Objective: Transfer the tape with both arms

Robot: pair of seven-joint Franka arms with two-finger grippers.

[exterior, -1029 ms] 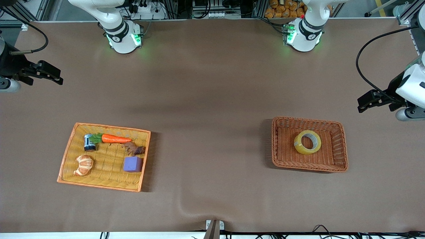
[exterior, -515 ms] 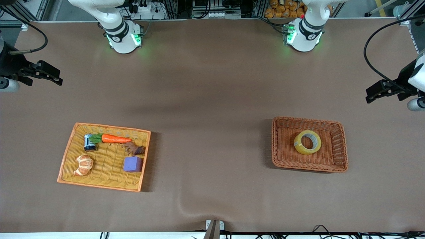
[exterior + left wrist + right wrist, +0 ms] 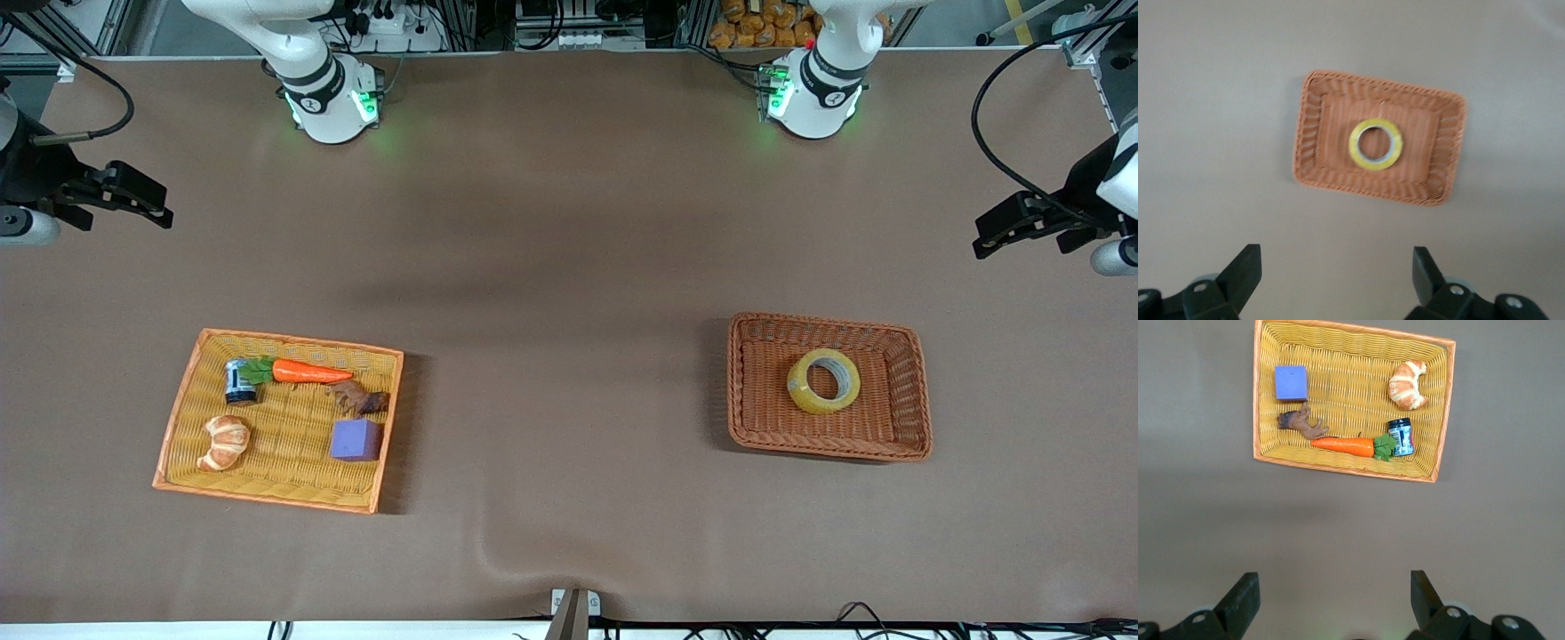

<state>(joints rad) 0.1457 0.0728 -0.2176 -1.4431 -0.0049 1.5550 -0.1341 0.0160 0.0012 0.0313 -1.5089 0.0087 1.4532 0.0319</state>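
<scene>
The tape (image 3: 796, 391), a yellowish ring with a grey-white core, lies flat in the brown wicker basket (image 3: 738, 382) toward the left arm's end of the table. The left wrist view shows the tape (image 3: 1353, 144) in that basket (image 3: 1305, 133) from above. My left gripper (image 3: 978, 244) is open and empty, up in the air over the table's end by the basket; its jaws (image 3: 1336, 267) stand wide apart. My right gripper (image 3: 164, 209) is open and empty over the other end of the table; it also shows in the right wrist view (image 3: 1335, 590).
A yellow wicker basket (image 3: 178, 418) toward the right arm's end holds a croissant (image 3: 222, 442), a carrot (image 3: 307, 372), a small dark jar (image 3: 239, 380), a purple block (image 3: 356, 439) and a brown toy (image 3: 360, 400). The cloth has a wrinkle (image 3: 489, 551) near the front edge.
My left gripper has drawn back from the brown basket toward the table's end. My right gripper has shifted only slightly. The tape has not moved.
</scene>
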